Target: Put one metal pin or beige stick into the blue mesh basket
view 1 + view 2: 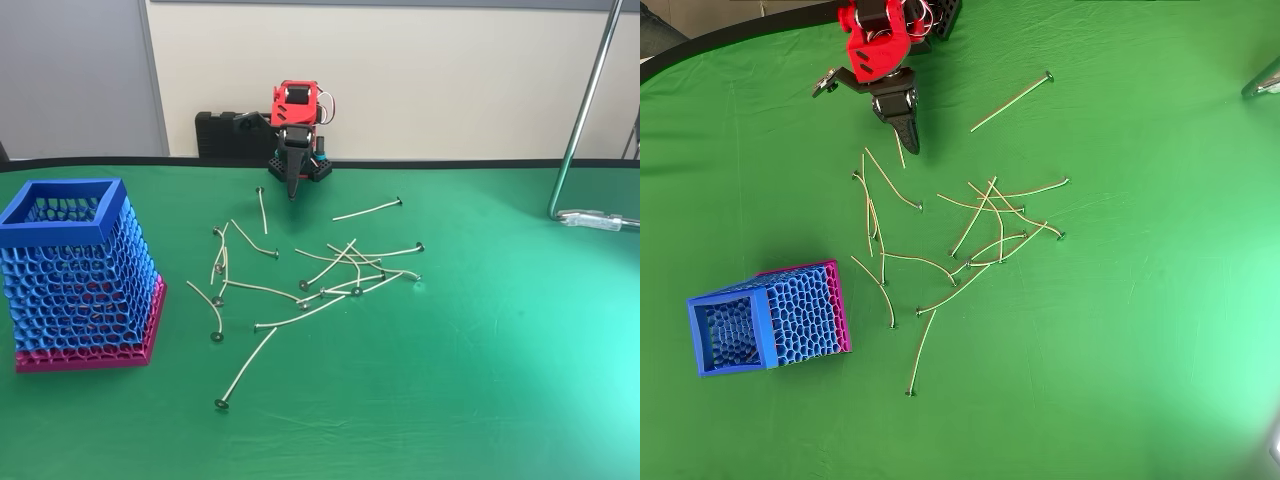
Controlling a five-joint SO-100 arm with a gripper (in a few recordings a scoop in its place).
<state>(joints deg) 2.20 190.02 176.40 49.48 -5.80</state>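
The gripper [906, 138] points down near the arm's base with its jaws closed together and empty, its tip beside a short pin [899, 150]. The other beige pins [330, 280] lie crossed in a heap, so a grasp may lift two or slip. The blue mesh basket [62, 232] stands well apart at the left of the fixed view; a long pin may catch its rim.

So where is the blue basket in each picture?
Fixed view: the blue mesh basket stands at the left edge, upright, left of the scattered pins.
Overhead view: the same basket sits lower left, seen from above.
Shared landmark: the red arm's gripper, at the far side of the pins.
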